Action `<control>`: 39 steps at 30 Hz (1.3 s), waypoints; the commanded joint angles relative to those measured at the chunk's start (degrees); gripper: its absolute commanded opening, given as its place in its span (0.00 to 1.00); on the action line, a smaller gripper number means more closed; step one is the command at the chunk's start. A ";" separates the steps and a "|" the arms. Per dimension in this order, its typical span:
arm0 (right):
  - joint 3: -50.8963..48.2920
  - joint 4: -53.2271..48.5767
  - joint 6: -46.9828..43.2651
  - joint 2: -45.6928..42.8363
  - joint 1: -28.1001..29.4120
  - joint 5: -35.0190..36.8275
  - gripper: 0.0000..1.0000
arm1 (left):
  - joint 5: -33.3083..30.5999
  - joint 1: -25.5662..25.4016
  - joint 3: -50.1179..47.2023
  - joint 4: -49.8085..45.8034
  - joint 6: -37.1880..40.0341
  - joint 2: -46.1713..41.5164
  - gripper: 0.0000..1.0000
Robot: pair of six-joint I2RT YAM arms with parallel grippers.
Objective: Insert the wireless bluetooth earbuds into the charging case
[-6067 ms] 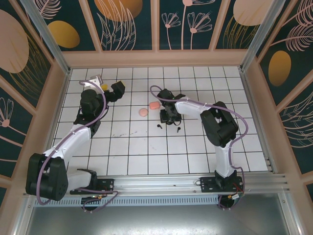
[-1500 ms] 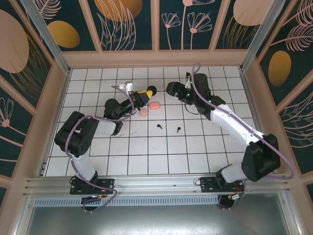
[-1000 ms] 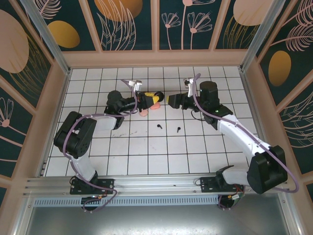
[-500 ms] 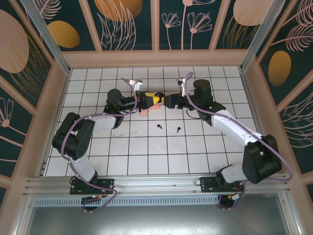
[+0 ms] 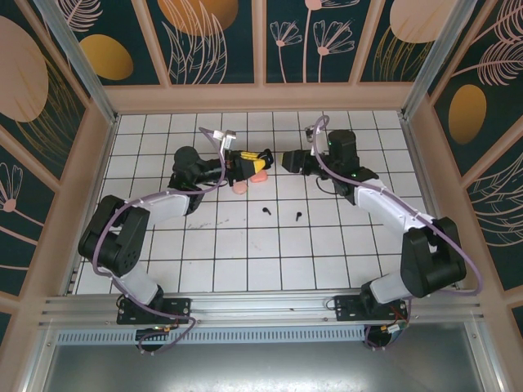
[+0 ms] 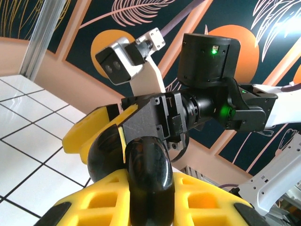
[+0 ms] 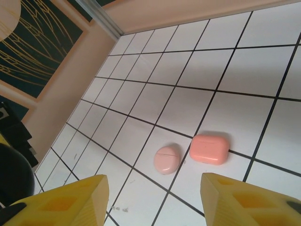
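Readying the black case, likely for the right gripper to take
The left gripper is clenching the case aloft; the right gripper, released, is facing it and should be approaching squarely. The black earbuds are lying on the surface nearby.

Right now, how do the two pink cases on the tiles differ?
Shape: the round case is a disc; the oblong case is a rounded rectangle. Colour: the round case is paler, the oblong case a deeper salmon. Surface: the round case shows a thin line across its top; the oblong case looks plain. Both lie flat, closed, close together on the white tiles.
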 commanded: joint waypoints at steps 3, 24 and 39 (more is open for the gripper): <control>-3.13 2.91 0.81 -7.48 0.08 -8.76 0.54 | 2.09 -0.15 -0.76 3.47 0.58 -0.91 0.00; 2.48 4.20 1.27 -2.26 2.70 -12.66 0.39 | 3.56 -0.36 0.55 3.58 -0.53 -1.35 0.00; 5.76 3.00 0.84 1.08 4.28 -11.90 0.18 | 3.57 -1.02 1.33 3.49 -0.43 -0.73 0.00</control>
